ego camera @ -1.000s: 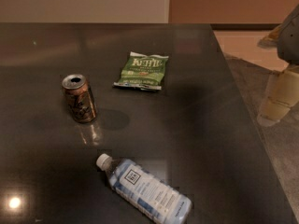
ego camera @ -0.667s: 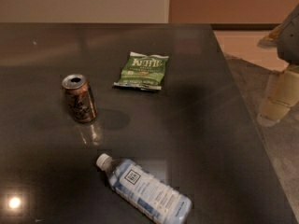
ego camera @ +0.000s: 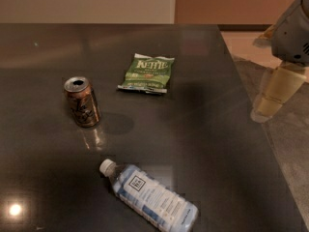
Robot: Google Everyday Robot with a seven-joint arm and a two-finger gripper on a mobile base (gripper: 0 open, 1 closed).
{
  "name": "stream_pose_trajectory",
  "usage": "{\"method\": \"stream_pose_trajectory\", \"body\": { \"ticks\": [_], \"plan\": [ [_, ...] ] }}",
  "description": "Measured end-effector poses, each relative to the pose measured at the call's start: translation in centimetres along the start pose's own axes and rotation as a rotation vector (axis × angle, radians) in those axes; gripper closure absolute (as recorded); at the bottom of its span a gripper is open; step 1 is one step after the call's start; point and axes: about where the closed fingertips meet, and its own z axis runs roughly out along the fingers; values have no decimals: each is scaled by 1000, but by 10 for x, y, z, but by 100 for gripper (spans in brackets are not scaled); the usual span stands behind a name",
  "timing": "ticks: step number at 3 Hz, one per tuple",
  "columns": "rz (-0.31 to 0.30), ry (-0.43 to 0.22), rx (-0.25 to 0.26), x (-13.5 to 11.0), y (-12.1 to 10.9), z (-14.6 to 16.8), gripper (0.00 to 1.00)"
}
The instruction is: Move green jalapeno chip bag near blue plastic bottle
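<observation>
Small shift in last sec: claw (ego camera: 273,93) hangs off right edge of table (ego camera: 203,129), open/shut can't tell. Green jalapeno chip bag (ego camera: 147,72) lies flat, well apart from blue plastic bottle (ego camera: 149,197). Move started imo.

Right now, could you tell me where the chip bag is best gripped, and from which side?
Probably from straight above. The chip bag lies flat on the table with no edge standing up, so pinching its crinkly middle looks safest. The gripper hangs beyond the table's right edge.
</observation>
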Motion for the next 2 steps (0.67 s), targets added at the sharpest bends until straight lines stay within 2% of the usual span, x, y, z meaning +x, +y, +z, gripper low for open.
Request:
{"method": "stream_pose_trajectory", "body": {
  "ticks": [2],
  "plan": [
    [-30,-118,-30,-43,-20,33,0]
  ]
}}
